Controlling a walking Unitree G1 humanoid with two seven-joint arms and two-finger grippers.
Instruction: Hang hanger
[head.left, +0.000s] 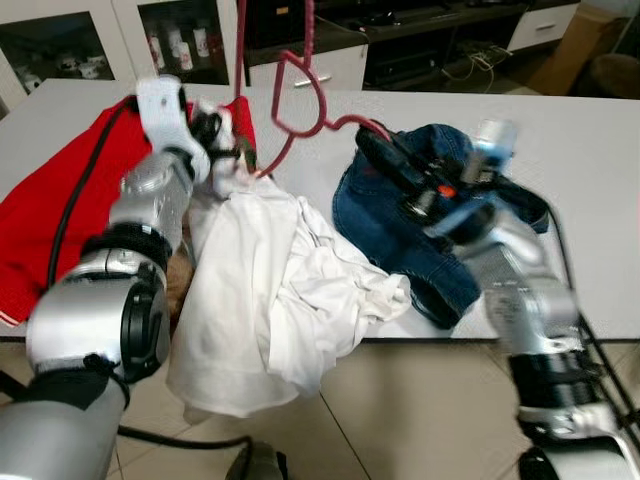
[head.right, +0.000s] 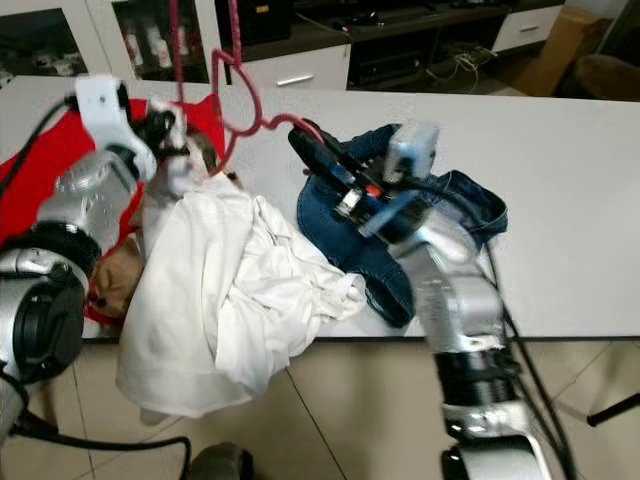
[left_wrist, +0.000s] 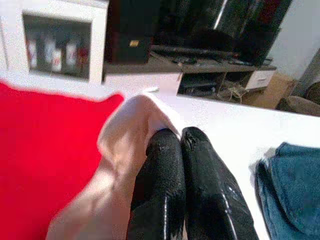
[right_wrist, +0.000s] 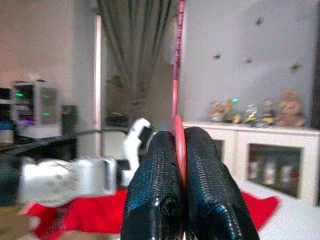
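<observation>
The hanger (head.left: 300, 95) is a thin red wire one, with a curled loop and a wavy arm, held up in the air above the white tabletop (head.left: 560, 130) and reaching up out of the frame. The right gripper (head.left: 375, 140) has its jaws closed on the wavy end of the wire; from the right wrist the red wire runs straight up between the two pressed-together fingers (right_wrist: 207, 175). The left gripper (head.left: 235, 150) is closed on a fold of the white shirt (head.left: 270, 300) near the hanger's lower end, its black fingers (left_wrist: 160, 190) shut tight on pale cloth.

The white shirt hangs bunched from that grip and spills over the front edge of the tabletop toward the tiled floor (head.left: 400, 420). A red garment (head.left: 40, 220) lies flat on the tabletop at the robot's left, partly under the left arm. A pair of blue jeans (head.left: 400, 230) lies crumpled under the right arm, close to the front edge. The far right part of the tabletop is bare. Behind the tabletop stand white cabinets with glass doors (head.left: 60, 45) and a dark shelf unit (head.left: 440, 30).
</observation>
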